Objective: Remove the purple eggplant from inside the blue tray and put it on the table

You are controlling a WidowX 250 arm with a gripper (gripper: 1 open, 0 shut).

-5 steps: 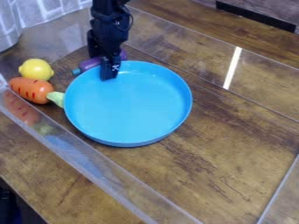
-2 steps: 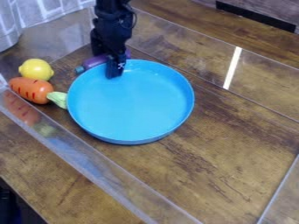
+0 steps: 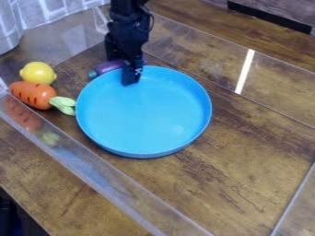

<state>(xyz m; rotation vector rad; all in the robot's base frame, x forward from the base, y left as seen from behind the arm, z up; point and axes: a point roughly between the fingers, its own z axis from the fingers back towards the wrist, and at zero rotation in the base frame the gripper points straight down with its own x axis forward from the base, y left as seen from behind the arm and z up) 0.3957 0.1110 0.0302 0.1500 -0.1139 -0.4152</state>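
The purple eggplant [image 3: 107,67] lies on the table [image 3: 246,166] just outside the far-left rim of the blue tray [image 3: 154,120]. Only its left end shows; the rest is hidden behind my gripper. My black gripper [image 3: 129,74] points down at that rim, its tips low at the tray's edge with one finger seemingly just inside the rim. The jaws look open, and I see nothing clamped between them. I cannot tell whether a finger touches the eggplant. The inside of the tray holds nothing.
A yellow lemon [image 3: 39,73] and an orange carrot [image 3: 33,93] with green leaves lie left of the tray. Clear upright panels stand around the wooden planks, and light reflects at the right.
My gripper has moved right and slightly toward the camera. The tray and the eggplant have both shifted right along with it.
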